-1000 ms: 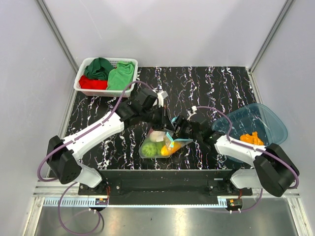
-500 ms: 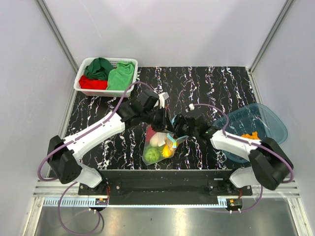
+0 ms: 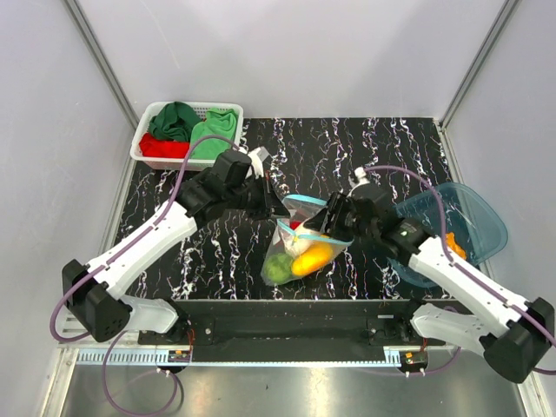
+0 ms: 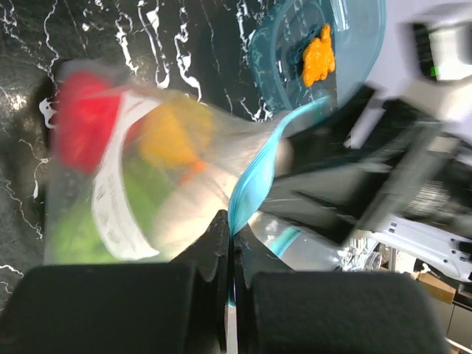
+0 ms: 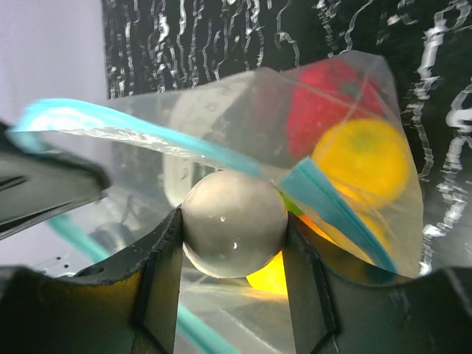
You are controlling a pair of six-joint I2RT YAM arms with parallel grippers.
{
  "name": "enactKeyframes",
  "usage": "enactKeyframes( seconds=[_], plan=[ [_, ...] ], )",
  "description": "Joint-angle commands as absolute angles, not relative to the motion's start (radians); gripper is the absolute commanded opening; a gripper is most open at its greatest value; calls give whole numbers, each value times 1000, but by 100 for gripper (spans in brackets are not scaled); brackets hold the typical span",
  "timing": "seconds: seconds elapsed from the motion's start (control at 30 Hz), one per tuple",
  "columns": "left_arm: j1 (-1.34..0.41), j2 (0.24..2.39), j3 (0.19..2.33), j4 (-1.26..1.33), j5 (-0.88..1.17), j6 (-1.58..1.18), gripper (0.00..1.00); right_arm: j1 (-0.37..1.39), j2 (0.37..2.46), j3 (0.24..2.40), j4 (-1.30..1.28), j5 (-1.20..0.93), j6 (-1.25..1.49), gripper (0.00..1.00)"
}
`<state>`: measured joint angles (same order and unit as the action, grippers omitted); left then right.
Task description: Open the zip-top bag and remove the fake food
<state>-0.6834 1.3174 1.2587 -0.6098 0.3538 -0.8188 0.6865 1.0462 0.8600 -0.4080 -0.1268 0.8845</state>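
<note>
The clear zip-top bag [image 3: 306, 250] hangs open between the two grippers over the middle of the table. It holds green [image 3: 279, 268], yellow [image 3: 314, 258] and red pieces of fake food. My left gripper [image 3: 280, 208] is shut on the bag's light blue zip strip [image 4: 254, 184], its jaws pinched tight at the strip's edge [image 4: 231, 236]. My right gripper [image 3: 330, 224] is at the bag's mouth, shut on a pale white food piece [image 5: 234, 221]. Red [image 5: 324, 103] and yellow [image 5: 365, 162] pieces lie behind it in the bag.
A translucent teal tub [image 3: 465, 217] lies at the right edge with an orange food piece [image 3: 453, 248] in it; both show in the left wrist view [image 4: 317, 63]. A white basket [image 3: 148, 152] with red and green cloths stands at the back left.
The bag has been lifted and its mouth pulled open. My left gripper drew back to the left with the strip. My right arm swung right and its gripper now holds the white food piece.
</note>
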Motion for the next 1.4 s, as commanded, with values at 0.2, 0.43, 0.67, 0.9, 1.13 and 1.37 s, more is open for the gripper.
enactKeyframes(
  seconds=[0.2, 0.43, 0.67, 0.9, 1.13, 1.37],
  plan=[
    [-678, 1310, 1201, -541, 391, -813, 0, 681, 1015, 1221, -828, 209, 718, 9],
    [-678, 1324, 1244, -597, 374, -753, 0, 566, 999, 1354, -1004, 218, 701, 3],
    [-676, 1247, 1281, -672, 260, -695, 0, 246, 1055, 1514, -1153, -19, 641, 2],
    [-673, 1226, 1308, -709, 233, -652, 0, -52, 1230, 1592, -1292, -59, 557, 2],
    [-666, 1196, 1315, -726, 207, -611, 0, -130, 1342, 1493, -1316, 241, 473, 8],
    [-664, 1233, 1281, -669, 310, -620, 0, -186, 1443, 1393, -1226, 327, 378, 25]
  ],
)
